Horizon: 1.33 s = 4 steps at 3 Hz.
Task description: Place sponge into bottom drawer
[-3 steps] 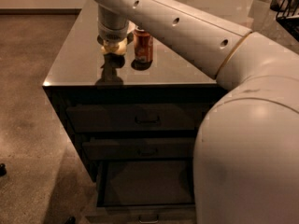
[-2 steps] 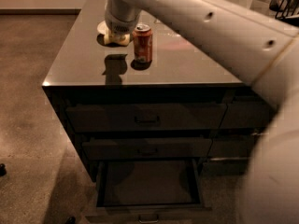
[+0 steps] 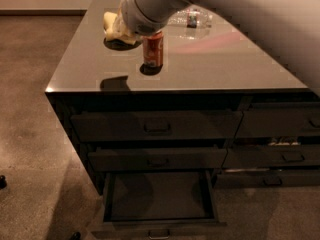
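The gripper (image 3: 120,33) hangs low over the back left of the tabletop (image 3: 215,66), at the sponge (image 3: 110,22). A red can (image 3: 153,49) stands just beside it to the right, crowding that side. The tabletop's front strip is free. Below, the bottom drawer (image 3: 157,198) is pulled out, its tray open from above.

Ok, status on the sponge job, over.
Pincer at the pale yellow foam sponge above the glossy grey countertop. Dark grey bottom drawer open, sponge not in. Red metal can close beside.
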### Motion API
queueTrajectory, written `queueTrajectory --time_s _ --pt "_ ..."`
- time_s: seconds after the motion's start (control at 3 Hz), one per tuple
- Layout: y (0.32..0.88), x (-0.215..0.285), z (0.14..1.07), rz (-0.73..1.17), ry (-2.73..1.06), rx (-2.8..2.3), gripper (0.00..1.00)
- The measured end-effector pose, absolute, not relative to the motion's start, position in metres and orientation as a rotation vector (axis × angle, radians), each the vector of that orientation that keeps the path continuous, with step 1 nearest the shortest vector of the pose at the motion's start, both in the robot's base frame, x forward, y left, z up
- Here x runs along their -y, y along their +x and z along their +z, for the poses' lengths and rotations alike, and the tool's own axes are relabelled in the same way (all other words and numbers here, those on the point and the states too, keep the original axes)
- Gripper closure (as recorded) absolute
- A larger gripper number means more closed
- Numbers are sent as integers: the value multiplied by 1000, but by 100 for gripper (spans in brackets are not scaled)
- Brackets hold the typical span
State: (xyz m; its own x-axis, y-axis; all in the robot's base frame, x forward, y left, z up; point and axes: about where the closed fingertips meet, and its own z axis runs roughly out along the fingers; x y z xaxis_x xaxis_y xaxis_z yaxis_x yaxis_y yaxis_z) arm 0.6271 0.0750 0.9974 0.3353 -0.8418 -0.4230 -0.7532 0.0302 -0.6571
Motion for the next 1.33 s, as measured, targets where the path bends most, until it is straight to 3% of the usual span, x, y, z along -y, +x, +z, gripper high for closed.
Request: queueTrajectory --time_s 1.0,1.33 --pt "491 -41 862 295 -1521 -1538 100" --pt "458 16 798 382 -1365 -1730 100"
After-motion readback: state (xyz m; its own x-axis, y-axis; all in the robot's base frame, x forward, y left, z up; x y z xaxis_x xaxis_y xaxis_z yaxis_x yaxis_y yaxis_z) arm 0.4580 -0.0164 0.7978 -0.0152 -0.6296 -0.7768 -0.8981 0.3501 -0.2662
